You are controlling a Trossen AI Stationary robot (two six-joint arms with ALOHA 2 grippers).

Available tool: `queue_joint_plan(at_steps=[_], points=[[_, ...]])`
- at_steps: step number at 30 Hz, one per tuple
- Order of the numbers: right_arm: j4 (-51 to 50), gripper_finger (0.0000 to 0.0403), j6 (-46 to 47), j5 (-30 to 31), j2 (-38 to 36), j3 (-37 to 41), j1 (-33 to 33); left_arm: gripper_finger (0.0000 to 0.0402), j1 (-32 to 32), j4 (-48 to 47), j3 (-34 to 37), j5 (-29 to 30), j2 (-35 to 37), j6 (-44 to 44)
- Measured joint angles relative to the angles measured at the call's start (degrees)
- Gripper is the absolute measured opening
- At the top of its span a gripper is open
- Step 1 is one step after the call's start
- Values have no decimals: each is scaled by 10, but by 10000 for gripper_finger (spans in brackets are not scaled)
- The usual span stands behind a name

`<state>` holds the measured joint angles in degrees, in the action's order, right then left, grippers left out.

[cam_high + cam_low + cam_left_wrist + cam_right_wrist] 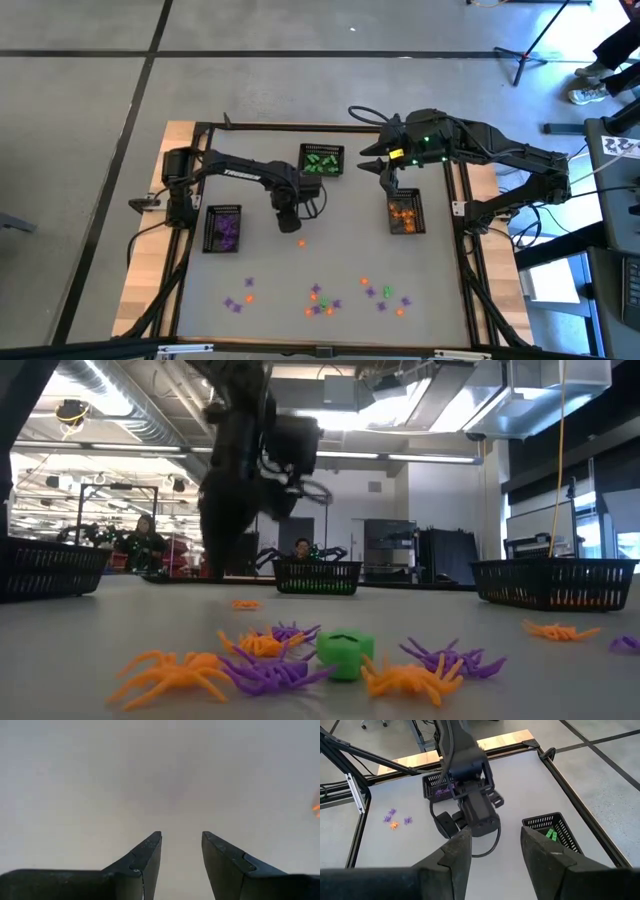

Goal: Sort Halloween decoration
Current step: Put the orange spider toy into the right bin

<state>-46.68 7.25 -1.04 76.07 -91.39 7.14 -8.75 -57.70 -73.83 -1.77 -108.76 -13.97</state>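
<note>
The grey bench (330, 255) carries three black mesh baskets, and everything is easiest placed from the basket of green pieces (322, 160) at its far middle. The left arm reaches in to just left of and nearer than that basket, its left pincer (287, 222) pointing down at bare bench; in the left wrist view its fingers (145, 857) stand spread apart with nothing between them, touching nothing. The right arm comes in to the right of the green basket, and the right pincer (386, 181) hangs high over the bench, beyond and left of the basket of orange pieces (406, 211); its fingers (457, 852) are likewise parted and empty. The third basket, holding purple pieces (222, 227), sits well to the left of the green one and nearer the front. The unsorted Halloween decoration (318, 296) lies scattered along the front strip of the bench, far from the green basket: small purple, orange and green trinkets, roughly fifteen to twenty, too tiny to count exactly by colour. One single orange piece (302, 242) lies apart, just below the left pincer.
</note>
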Motion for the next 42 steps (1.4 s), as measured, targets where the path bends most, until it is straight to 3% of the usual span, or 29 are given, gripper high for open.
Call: queue_joint_plan(at_steps=[5, 9, 12, 19, 32, 42], points=[[-7, 167, -2, 0, 0, 0, 0, 135, 15, -20, -78, 15, 28, 12], [-21, 167, -2, 0, 0, 0, 0, 135, 58, -13, -90, 35, 42, 66], [-31, 167, -2, 0, 0, 0, 0, 135, 95, 0, -75, 24, 40, 97], [-37, 167, -5, 0, 0, 0, 0, 135, 164, 145, -13, -3, 41, 73], [-34, 167, -12, 0, 0, 0, 0, 135, 168, 277, 98, -3, 41, -3], [-29, 167, -11, 0, 0, 0, 0, 135, 168, 279, 105, 37, 17, -10]])
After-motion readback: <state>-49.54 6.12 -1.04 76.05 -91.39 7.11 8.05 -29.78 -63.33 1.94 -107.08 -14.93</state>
